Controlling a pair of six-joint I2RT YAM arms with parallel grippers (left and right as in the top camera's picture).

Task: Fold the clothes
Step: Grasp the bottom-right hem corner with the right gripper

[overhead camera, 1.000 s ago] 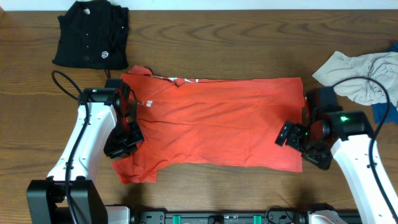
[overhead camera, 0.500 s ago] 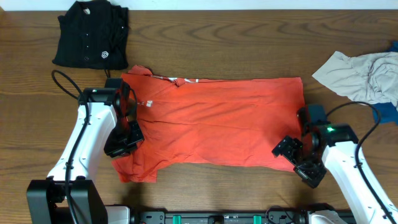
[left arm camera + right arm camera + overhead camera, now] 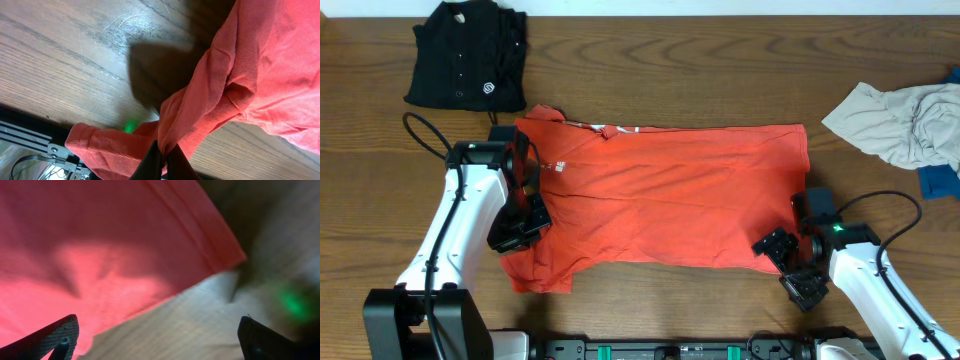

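Slippage is my main worry: my left gripper is clamped on only a thin bunched fold of the red-orange cotton T-shirt, which lies spread flat across the middle of the brown wooden table, and a hard pull could tear that pinch free. My right gripper hangs with jaws spread wide over the shirt's near right hem corner, holding nothing. If it closes off the edge it may catch bare wood, and the fold would go crooked.
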